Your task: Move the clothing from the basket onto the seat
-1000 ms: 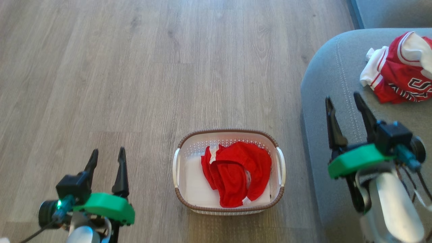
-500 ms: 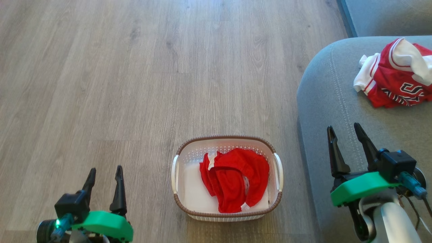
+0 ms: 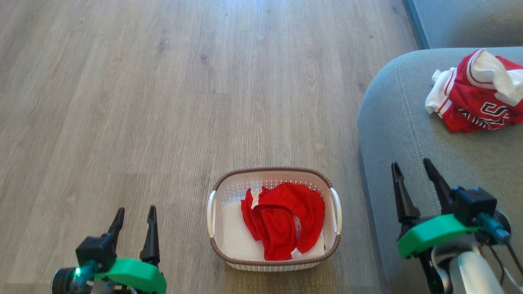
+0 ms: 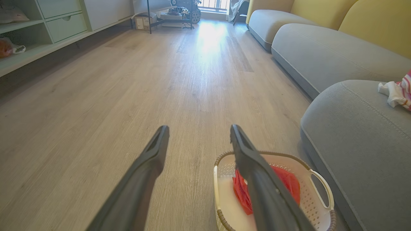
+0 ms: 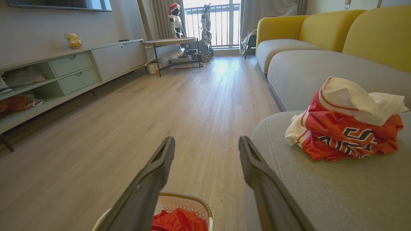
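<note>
The wooden floor (image 3: pixel 163 102) takes most of the scene. At the right is the grey seat (image 3: pixel 400 122), with a red and white jersey (image 3: pixel 474 98) on its far part. The basket (image 3: pixel 273 263) stands on the floor just left of the seat, and a red garment (image 3: pixel 282 220) lies inside. The left gripper (image 3: pixel 137 209) hovers at the near left and the right gripper (image 3: pixel 410 162) over the seat, both with jaws apart and empty.

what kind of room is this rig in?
Likely a home living room: grey sofa seat with yellow backrests, a low cabinet with drawers, wood-look floor.
</note>
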### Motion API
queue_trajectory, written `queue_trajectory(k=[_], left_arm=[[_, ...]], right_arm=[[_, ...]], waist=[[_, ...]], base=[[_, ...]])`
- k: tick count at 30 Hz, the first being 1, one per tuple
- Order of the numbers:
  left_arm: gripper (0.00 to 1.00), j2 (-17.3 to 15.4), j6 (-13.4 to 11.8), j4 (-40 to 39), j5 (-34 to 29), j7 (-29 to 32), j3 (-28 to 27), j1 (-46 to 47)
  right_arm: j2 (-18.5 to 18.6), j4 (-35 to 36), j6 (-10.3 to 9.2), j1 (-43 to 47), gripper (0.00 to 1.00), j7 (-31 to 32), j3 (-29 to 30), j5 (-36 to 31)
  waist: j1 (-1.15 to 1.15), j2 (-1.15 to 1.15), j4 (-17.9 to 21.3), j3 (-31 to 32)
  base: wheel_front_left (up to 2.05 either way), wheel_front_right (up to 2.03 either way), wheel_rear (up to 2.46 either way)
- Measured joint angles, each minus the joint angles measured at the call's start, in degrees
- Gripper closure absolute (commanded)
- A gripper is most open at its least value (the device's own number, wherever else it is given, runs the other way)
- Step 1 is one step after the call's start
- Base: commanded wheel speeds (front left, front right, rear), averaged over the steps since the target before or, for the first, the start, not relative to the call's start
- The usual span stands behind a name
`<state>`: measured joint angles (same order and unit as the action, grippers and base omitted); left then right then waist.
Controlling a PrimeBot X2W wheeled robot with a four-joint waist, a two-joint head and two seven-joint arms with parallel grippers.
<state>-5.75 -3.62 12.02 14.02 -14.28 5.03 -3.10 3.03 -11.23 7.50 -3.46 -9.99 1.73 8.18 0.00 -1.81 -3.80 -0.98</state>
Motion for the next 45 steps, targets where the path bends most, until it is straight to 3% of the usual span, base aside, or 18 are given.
queue_trajectory(k=[33, 38, 45], left_arm=[[0.00, 1.6, 1.9, -0.4, -2.1, 0.0, -1.5, 0.1], [0.00, 1.6, 2.5, 0.2, -2.9, 0.0, -1.0, 2.1], [0.00, 1.6, 4.6, 4.0, -4.6, 0.0, 2.4, 12.5]], right_arm=[[0.0, -1.5, 0.00, 1.6, 0.00, 0.2, -0.5, 0.5], [0.0, -0.7, 0.00, 1.2, 0.00, -0.2, -0.4, 0.5], [0.0, 2.4, 0.00, -6.1, 0.00, -1.2, 0.1, -1.0]], waist=[[0.00, 0.00, -0.1, -0.4], [0.00, 0.00, 0.0, -2.5], [0.00, 0.00, 0.7, -9.9]], base=[[0.00, 0.00, 0.00], [0.00, 0.00, 0.00], [0.00, 0.00, 0.00]])
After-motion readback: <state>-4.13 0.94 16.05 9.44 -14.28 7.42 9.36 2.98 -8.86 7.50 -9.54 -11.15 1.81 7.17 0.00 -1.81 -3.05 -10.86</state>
